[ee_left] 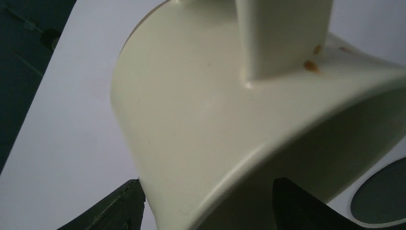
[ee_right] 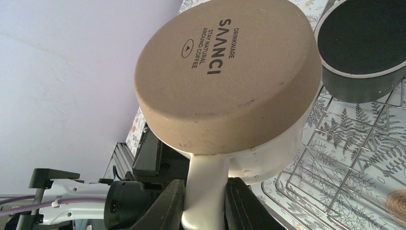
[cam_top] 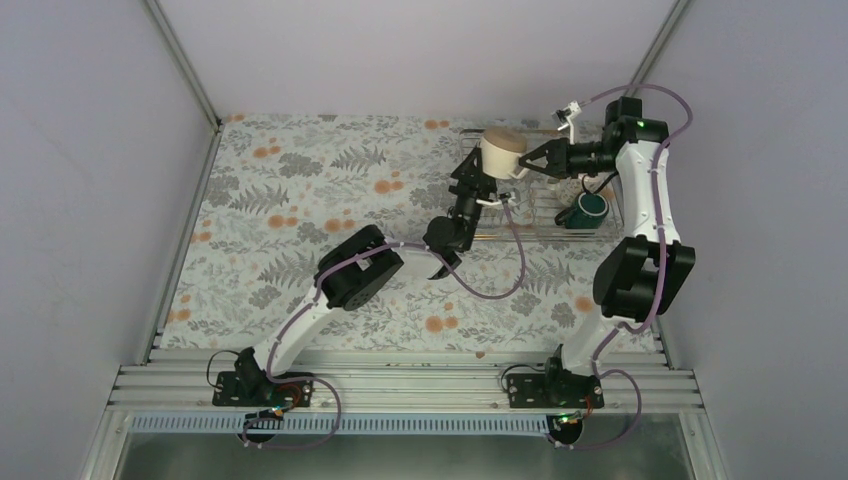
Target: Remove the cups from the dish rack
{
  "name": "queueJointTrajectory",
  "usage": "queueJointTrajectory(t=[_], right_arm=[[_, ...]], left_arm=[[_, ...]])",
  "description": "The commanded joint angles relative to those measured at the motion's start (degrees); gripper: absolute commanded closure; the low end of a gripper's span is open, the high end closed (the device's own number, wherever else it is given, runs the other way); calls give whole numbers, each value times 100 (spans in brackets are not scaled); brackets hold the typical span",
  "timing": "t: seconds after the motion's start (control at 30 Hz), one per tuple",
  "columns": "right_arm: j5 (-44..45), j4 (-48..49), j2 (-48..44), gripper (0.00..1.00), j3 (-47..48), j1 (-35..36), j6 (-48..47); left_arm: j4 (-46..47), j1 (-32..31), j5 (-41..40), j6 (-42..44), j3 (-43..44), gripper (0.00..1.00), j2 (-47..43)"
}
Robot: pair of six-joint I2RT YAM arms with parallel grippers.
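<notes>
A cream-white mug (cam_top: 503,152) hangs upside down in the air above the left end of the wire dish rack (cam_top: 540,218), its tan base up. My right gripper (cam_top: 532,162) is shut on its handle (ee_right: 207,182), also seen in the right wrist view (ee_right: 205,194). My left gripper (cam_top: 480,186) reaches up from below. In the left wrist view (ee_left: 206,194) its jaws straddle the mug wall (ee_left: 201,120), one finger (ee_left: 122,206) at the outside and one (ee_left: 297,203) inside the mouth, with a gap. A dark green mug (cam_top: 588,208) lies in the rack.
The rack's wires (ee_right: 354,158) stand on the floral tablecloth (cam_top: 300,200) at the back right, close to the right wall. The dark mug's base (ee_right: 359,43) sits just beyond the held mug. A printed tan flower of the tablecloth shows under the rack's edge.
</notes>
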Motion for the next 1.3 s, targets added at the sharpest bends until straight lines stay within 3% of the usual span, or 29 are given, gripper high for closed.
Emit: queueJointTrajectory(t=[0.0, 0.17, 0.4, 0.6, 0.87, 1.0, 1.27], right_arm=[[-670, 115, -257, 97, 5, -28, -138], [-688, 115, -271, 97, -8, -22, -155], [-673, 115, -244, 93, -17, -22, -164], [-685, 107, -217, 71, -68, -18, -182], [-574, 117, -262, 60, -167, -8, -214], [-491, 117, -300, 50, -172, -10, -226], [132, 126, -526, 14, 218, -52, -324]], left_arm=[[1363, -8, 57, 250, 169, 35, 79], [1639, -21, 56, 417, 271, 39, 132], [1664, -111, -1, 493, 312, 57, -8], [1667, -132, -78, 691, 648, 74, -22], [1635, -118, -23, 858, 1226, 97, -121], [1627, -109, -37, 889, 1144, 98, -224], [1650, 89, -195, 1229, 579, 98, -637]])
